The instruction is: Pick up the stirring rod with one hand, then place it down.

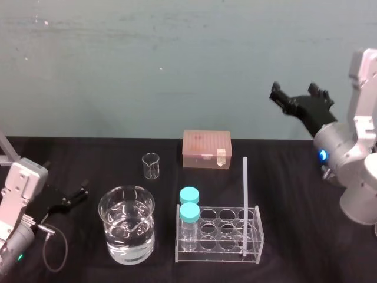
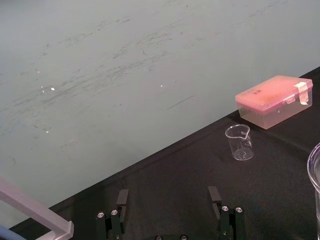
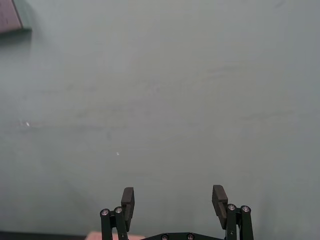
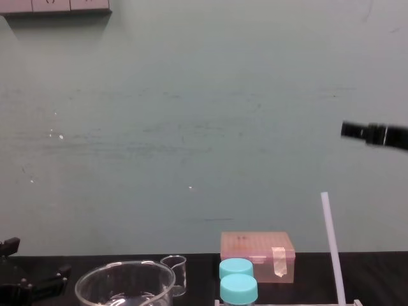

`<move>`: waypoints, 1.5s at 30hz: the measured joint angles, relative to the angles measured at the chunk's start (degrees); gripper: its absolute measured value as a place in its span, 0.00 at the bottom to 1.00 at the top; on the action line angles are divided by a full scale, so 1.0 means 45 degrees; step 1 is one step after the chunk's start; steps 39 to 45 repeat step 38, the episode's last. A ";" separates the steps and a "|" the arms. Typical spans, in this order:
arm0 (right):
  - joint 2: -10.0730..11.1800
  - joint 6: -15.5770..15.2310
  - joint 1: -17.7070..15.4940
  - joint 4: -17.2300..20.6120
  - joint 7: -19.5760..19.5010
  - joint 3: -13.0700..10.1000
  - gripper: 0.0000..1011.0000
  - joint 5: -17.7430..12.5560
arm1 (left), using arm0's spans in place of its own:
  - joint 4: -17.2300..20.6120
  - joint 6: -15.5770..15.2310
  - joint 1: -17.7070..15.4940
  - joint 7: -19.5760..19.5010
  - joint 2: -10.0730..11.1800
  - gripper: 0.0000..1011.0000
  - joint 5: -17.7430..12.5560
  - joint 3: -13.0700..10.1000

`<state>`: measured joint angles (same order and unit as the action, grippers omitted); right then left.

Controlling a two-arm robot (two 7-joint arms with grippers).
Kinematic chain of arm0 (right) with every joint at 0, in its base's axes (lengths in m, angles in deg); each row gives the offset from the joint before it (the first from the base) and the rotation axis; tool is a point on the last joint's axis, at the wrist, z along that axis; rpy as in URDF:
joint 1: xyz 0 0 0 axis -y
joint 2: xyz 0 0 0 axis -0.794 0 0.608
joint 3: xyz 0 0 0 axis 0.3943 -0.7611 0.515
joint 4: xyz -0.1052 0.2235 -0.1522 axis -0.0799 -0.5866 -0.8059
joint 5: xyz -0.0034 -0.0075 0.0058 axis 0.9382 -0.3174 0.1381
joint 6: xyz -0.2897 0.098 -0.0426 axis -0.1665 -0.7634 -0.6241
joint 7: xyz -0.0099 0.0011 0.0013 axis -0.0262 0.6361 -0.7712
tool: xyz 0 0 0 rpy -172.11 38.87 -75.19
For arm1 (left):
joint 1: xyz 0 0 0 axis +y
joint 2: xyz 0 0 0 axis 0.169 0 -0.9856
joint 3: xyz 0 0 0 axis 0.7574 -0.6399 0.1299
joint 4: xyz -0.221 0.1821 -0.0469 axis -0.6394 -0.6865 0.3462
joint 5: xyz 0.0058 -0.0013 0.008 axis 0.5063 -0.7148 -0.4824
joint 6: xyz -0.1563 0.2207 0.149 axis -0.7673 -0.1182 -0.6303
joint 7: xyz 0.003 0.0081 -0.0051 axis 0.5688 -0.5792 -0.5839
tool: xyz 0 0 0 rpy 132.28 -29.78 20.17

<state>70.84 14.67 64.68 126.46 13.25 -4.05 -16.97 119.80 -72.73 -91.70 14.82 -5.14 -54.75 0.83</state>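
right black gripper [image 1: 296, 95] raised, jaws apart, thin white translucent stirring rod [image 1: 244, 203] upright well below them, left black gripper [image 1: 69, 199] low, jaws apart

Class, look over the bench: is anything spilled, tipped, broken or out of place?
Nothing stands out. The stirring rod stands in the clear rack, the blue-capped bottles are upright, and no water lies around the large beaker.

Rack [image 1: 219, 234] stood on the table [image 1: 88, 159], centre-front. In it were the stirring rod [image 1: 244, 203], upright in the right-front cell, and two bottles [image 1: 189, 212] in the left column, one behind the other. The large beaker [image 1: 126, 227] stood at the rack's 9 o'clock, the small beaker [image 1: 151, 165] at 11 and the box [image 1: 206, 150] at 12. The left gripper [image 1: 68, 200] lay at the large beaker's 9 o'clock. The right gripper [image 1: 296, 92] hung raised at the rack's 1 o'clock.
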 joint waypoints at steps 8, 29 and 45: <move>-0.0188 0.0931 -0.0212 -0.1295 0.1441 0.0336 0.99 0.0185 | 0.0000 0.0000 0.0000 0.0000 0.0000 0.99 0.0000 0.0000; -0.0056 0.1348 -0.0503 -0.1253 0.2481 0.0250 0.99 0.0130 | 0.0000 0.0001 0.0000 0.0000 0.0000 0.99 0.0000 0.0000; -0.0066 0.1350 -0.0490 -0.1283 0.2456 0.0268 0.99 0.0141 | 0.0000 0.0001 0.0000 0.0000 0.0000 0.99 0.0000 0.0001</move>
